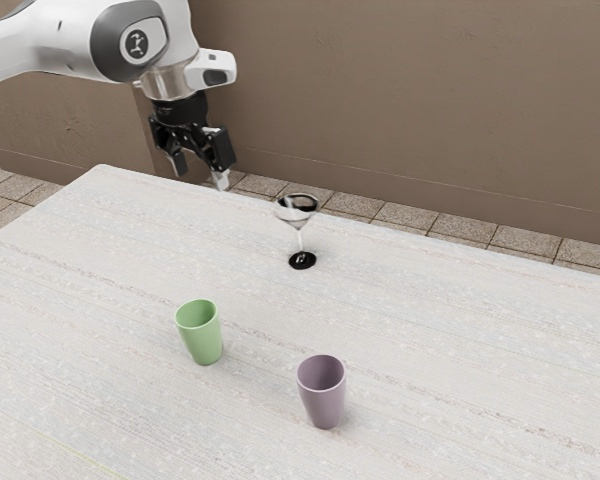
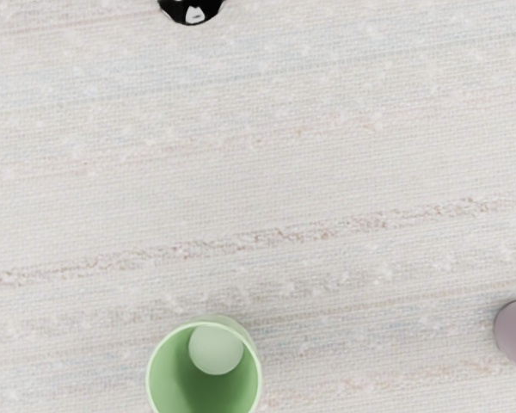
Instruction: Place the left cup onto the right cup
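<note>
Green cup [image 1: 199,331] upright on the bench [image 1: 460,320], not yet gripped

It is set apart from the purple cup [image 1: 321,390], toward the exterior view's left, while the pincer [image 1: 200,172] hangs high over the far part of the bench, fingers spread and nothing held between them. The tapered wall could be pinched off-centre, so the cup might be tipped or let slip. A tilted release could topple the purple cup. The martini glass [image 1: 298,225], near the descent path, could be clipped.

The pale table [image 1: 460,330] bears an upright green cup [image 1: 199,331], a purple cup [image 1: 321,390] and what seems a stemmed glass [image 1: 299,228].
</note>
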### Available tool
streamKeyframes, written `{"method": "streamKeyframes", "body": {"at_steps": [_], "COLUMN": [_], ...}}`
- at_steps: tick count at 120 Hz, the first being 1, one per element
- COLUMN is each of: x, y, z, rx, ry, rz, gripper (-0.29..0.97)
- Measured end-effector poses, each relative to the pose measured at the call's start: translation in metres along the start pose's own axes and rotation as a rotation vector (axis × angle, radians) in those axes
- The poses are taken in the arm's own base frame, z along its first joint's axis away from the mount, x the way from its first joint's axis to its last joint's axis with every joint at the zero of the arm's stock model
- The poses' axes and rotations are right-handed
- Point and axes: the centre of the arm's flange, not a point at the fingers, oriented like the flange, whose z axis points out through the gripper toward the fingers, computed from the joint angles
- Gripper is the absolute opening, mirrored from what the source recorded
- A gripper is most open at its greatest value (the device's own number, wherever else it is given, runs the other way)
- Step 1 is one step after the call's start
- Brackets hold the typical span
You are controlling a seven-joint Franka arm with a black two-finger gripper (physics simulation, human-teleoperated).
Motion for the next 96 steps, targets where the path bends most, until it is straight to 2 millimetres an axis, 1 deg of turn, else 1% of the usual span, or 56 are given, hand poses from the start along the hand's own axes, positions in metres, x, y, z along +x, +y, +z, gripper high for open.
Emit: {"method": "streamKeyframes", "body": {"at_steps": [12, 26, 30, 37, 55, 63, 74, 80, 85, 96], "x": [0.001, -0.001, -0.003, -0.011, -0.048, -0.061, -0.071, -0.072, -0.068, -0.057], "y": [0.004, 0.003, 0.002, 0.002, 0.003, 0.003, -0.001, -0.006, -0.009, -0.016], "z": [0.0, 0.002, 0.005, 0.017, 0.056, 0.081, 0.119, 0.138, 0.153, 0.178], "rx": [0.0, -0.001, -0.002, -0.008, -0.028, -0.037, -0.044, -0.043, -0.039, -0.032], "ry": [0.001, -0.006, -0.014, -0.04, -0.093, -0.115, -0.14, -0.145, -0.147, -0.141], "rz": [0.01, 0.011, 0.011, 0.009, 0.003, -0.012, -0.043, -0.061, -0.075, -0.101], "gripper": [0.68, 0.68, 0.68, 0.68, 0.68, 0.68, 0.68, 0.68, 0.68, 0.68]}}
